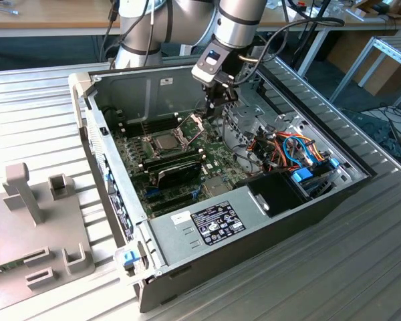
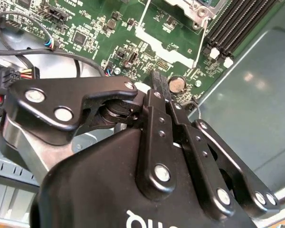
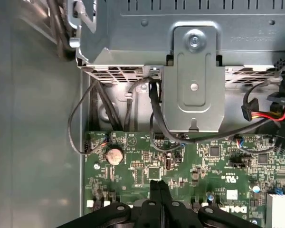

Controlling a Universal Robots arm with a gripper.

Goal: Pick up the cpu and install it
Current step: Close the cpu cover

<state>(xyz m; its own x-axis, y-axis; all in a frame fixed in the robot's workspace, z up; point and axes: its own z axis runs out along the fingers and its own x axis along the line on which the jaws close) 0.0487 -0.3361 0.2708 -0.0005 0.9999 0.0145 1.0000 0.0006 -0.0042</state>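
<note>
The cpu [image 1: 166,142] is being seen lying in the open socket [image 1: 149,142], apart from the hand [image 1: 212,111] and below it. The hand is being held over the green motherboard [image 3: 204,156], fingers [image 3: 154,190] pressed together, gripping nothing.

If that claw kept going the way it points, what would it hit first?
Most likely the green motherboard, close beside the round coin battery. The gripper points straight at it; the gap is hard to judge.
</note>
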